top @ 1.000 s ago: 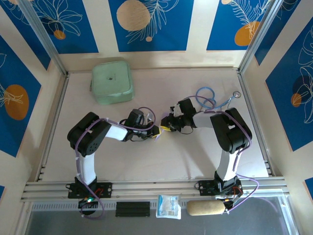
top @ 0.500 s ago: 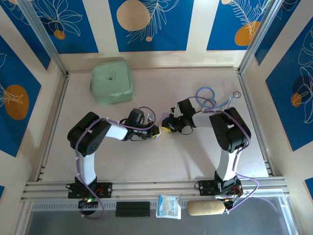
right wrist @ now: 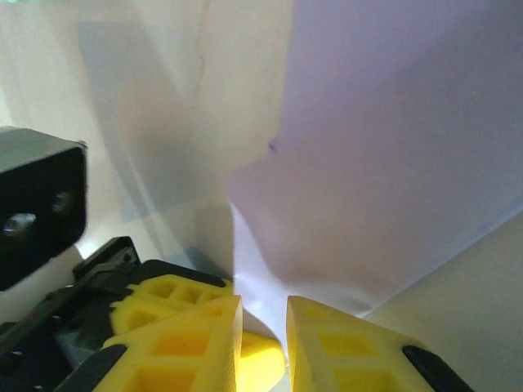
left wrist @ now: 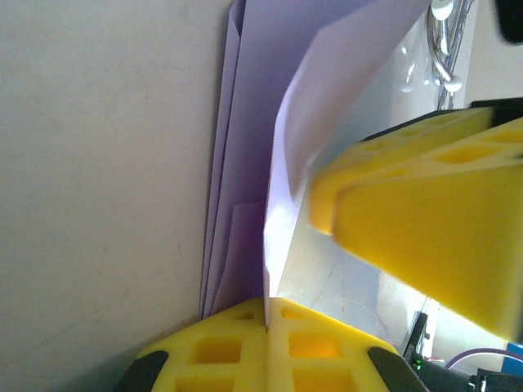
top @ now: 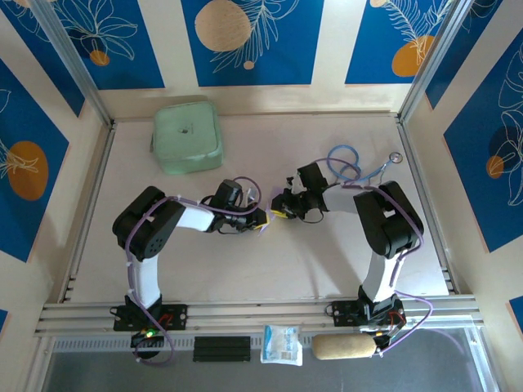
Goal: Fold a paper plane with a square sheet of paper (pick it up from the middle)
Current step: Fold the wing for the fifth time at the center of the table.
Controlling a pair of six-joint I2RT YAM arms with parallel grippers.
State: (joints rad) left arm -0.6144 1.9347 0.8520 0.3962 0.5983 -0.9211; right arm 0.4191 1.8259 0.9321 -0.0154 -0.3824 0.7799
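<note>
The pale lilac paper (left wrist: 261,122), folded into several layers, stands on edge at the table's middle. My left gripper (left wrist: 267,314) is shut on its lower edge, the sheet pinched in the seam between the yellow pads. From above, the left gripper (top: 261,219) and right gripper (top: 276,212) meet tip to tip. The right gripper (right wrist: 263,314) has its jaws a little apart, and a flap of the paper (right wrist: 392,147) curves down into the gap. The right gripper's yellow fingers (left wrist: 425,212) sit against the raised flap in the left wrist view.
A mint-green pouch (top: 187,136) lies at the back left. A blue cable loop (top: 343,159) and a small metal ring (top: 395,157) lie behind the right arm. A plastic packet (top: 282,343) and a beige roll (top: 343,347) rest below the front rail.
The right gripper has narrowed slightly on the flap and its wrist has edged right. The left arm and its hold on the paper are unchanged.
</note>
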